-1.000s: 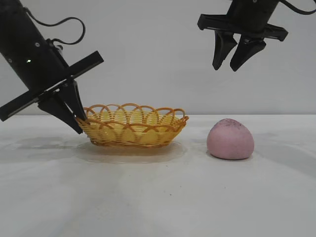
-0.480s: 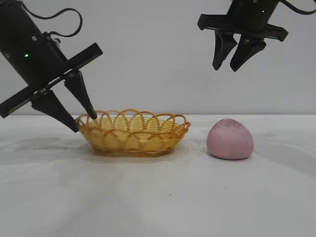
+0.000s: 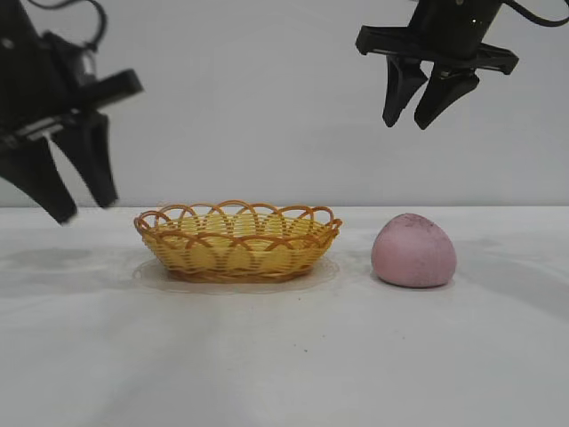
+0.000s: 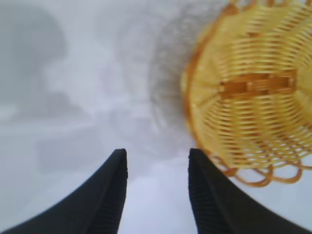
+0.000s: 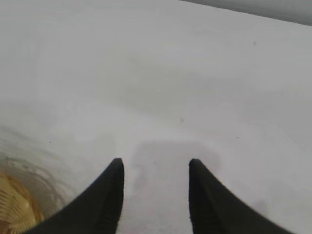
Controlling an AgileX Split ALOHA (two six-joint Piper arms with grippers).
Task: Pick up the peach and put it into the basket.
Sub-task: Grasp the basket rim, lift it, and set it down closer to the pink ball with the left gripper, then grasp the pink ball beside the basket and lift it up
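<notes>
The dusty-pink peach [image 3: 414, 251] rests on the white table right of the basket, touched by nothing. The yellow wicker basket [image 3: 238, 242] with its orange looped rim stands left of centre, with nothing inside it; the left wrist view shows the basket [image 4: 253, 92] from above. My left gripper [image 3: 86, 211] hangs open to the left of the basket, clear of its rim, and the left wrist view shows the left gripper [image 4: 158, 152] with only table between its fingers. My right gripper [image 3: 407, 122] hangs open high above the peach. In its own view the right gripper [image 5: 156, 162] is over bare table.
The white table [image 3: 284, 356] stretches toward the front with a plain pale wall behind. A faint ring mark lies on the table around the basket's base. A sliver of basket [image 5: 12, 209] shows at the edge of the right wrist view.
My left gripper was shut on the basket's left rim, opened and let it go, then drew up and leftward. The basket settled flat, slightly shifted left. The right arm and peach stayed still.
</notes>
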